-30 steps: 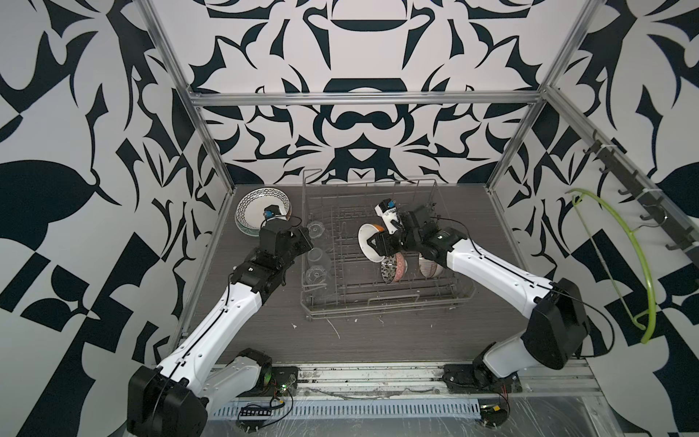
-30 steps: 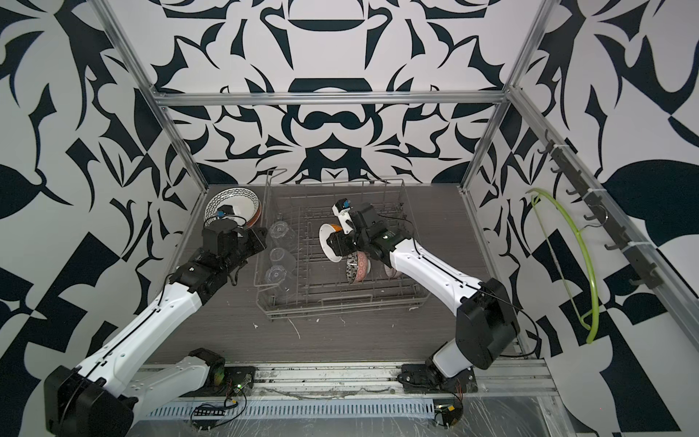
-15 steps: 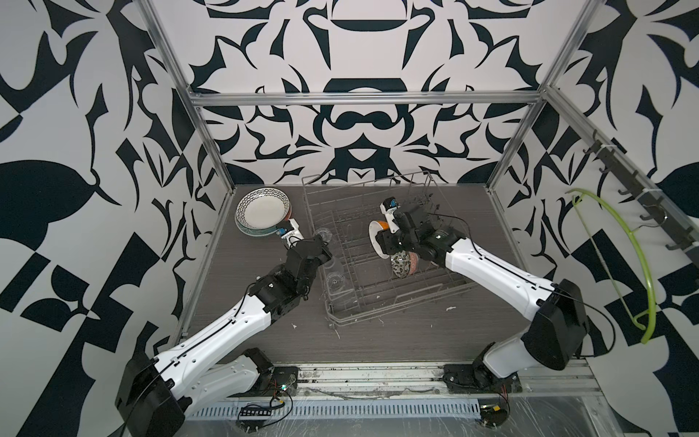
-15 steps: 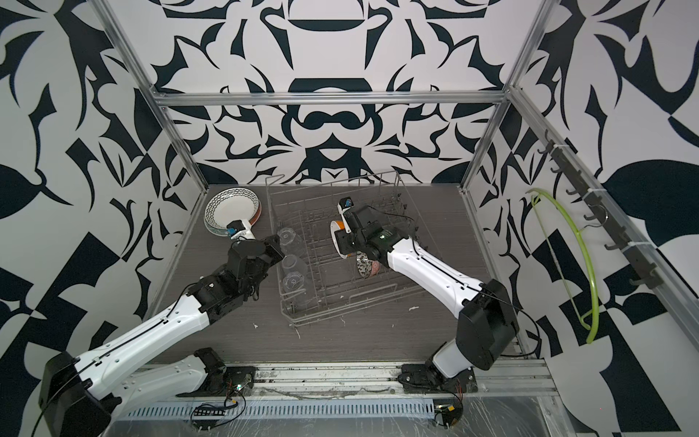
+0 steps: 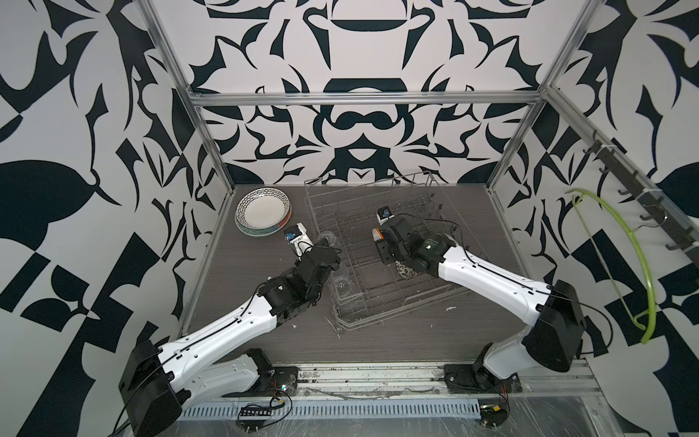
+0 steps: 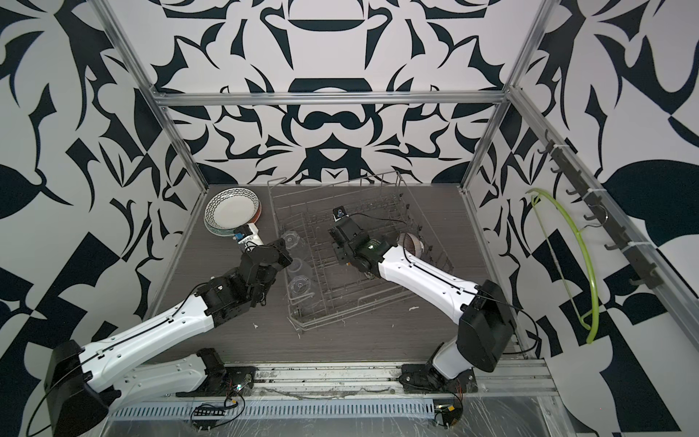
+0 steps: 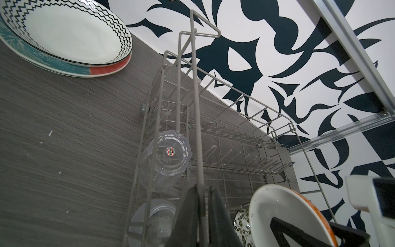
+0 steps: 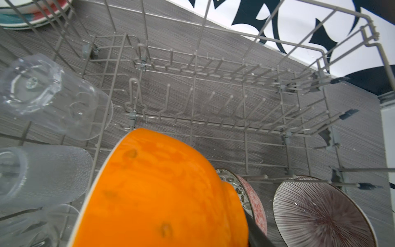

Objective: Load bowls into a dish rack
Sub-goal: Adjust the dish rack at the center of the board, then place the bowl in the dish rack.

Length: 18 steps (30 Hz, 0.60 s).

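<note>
On the side wall of the dish rack [image 7: 195, 102], nearest its clear glasses [image 7: 164, 158], my left gripper [image 7: 204, 198] is pinched tight on the top rail. Inside the rack my right gripper [image 5: 382, 248] clamps the rim of the orange bowl [image 8: 162, 192], tipped on edge (whether it touches the tines I cannot tell). The floral bowl [image 8: 254, 203] and the striped bowl [image 8: 318, 216] stand among the rack's tines, just beside it.

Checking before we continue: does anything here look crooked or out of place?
Yes. The dish rack sits skewed on the table, its sides angled to the table's edges; the left gripper is clamped on its side wire.
</note>
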### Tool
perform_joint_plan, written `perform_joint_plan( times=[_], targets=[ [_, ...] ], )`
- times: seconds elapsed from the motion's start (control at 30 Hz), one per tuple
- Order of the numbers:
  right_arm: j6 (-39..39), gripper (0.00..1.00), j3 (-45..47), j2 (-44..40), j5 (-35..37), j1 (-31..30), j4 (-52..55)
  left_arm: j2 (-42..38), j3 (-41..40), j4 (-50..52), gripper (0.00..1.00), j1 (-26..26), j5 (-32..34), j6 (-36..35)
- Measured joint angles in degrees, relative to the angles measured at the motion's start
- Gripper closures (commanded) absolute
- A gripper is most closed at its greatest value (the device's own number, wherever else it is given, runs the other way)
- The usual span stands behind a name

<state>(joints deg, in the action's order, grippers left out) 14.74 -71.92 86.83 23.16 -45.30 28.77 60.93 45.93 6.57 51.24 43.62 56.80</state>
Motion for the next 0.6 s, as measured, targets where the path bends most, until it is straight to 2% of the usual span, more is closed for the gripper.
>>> perform_joint_plan(
  times=[0.23,0.6],
  targets=[
    [0.42,0.86,0.52,0.50,2.99,-0.07,1.03,-0.07,0.00,0.07,1.00,0.00,0.02,0.00],
    [1.03,0.87,1.64,4.35,3.41,-0.26,1.05,0.02,0.02,0.04,1.00,0.00,-0.04,-0.04]
  ],
)
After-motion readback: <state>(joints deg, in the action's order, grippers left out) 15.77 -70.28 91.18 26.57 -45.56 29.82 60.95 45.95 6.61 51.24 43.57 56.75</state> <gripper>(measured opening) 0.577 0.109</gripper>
